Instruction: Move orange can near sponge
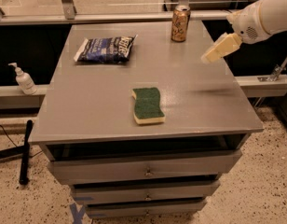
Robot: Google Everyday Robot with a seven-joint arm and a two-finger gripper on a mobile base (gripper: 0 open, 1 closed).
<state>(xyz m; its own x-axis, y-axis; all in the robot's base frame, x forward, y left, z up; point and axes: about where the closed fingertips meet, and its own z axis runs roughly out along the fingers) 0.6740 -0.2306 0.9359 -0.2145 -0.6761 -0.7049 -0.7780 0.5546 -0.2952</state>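
The orange can (180, 23) stands upright near the far edge of the grey cabinet top (87, 101). The sponge (147, 105), dark green on a yellow base, lies flat toward the front middle. My gripper (219, 48) hangs in the air over the right side of the top, right of the can and a little nearer than it, touching nothing. The white arm reaches in from the upper right.
A flat dark blue snack bag (106, 49) lies at the back left. A white pump bottle (24, 79) stands on a ledge to the left. Drawers (146, 171) sit below the top. A glass rail runs behind.
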